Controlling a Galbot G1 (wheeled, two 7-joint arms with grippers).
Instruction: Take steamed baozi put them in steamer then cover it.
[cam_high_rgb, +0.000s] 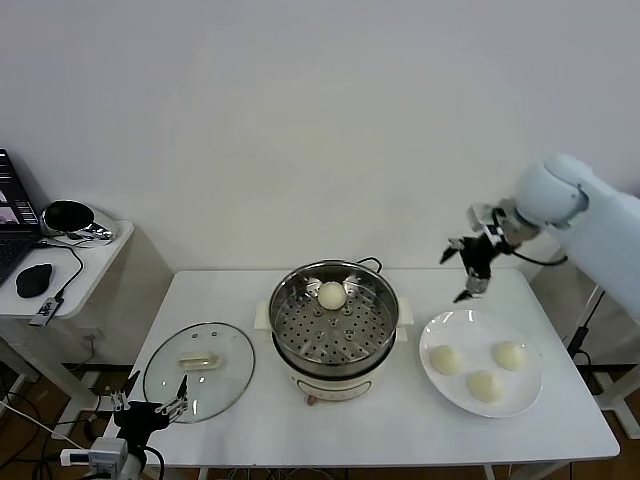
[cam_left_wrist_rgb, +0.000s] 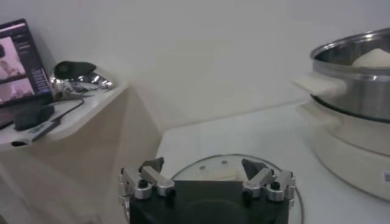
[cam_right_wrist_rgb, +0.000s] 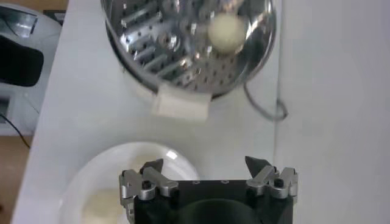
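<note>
The steamer (cam_high_rgb: 293, 305) stands uncovered at the table's centre, with one baozi (cam_high_rgb: 332, 295) on its perforated tray. Three more baozi (cam_high_rgb: 485, 384) lie on a white plate (cam_high_rgb: 475, 322) to its right. My right gripper (cam_high_rgb: 458, 275) hangs open and empty in the air above the plate's far edge; its wrist view looks down on the steamer (cam_right_wrist_rgb: 146, 36), the baozi (cam_right_wrist_rgb: 226, 29) and the plate (cam_right_wrist_rgb: 116, 161). The cover (cam_high_rgb: 225, 375) lies flat on the table left of the steamer. My left gripper (cam_high_rgb: 150, 403) waits open and empty, in the air at the cover's (cam_left_wrist_rgb: 228, 163) near edge.
A side table (cam_high_rgb: 95, 262) at the far left carries a laptop (cam_high_rgb: 15, 225), a mouse (cam_high_rgb: 33, 280) and cables. The steamer's power cord (cam_right_wrist_rgb: 265, 106) trails behind it toward the wall. The white table (cam_high_rgb: 400, 425) ends just past the plate.
</note>
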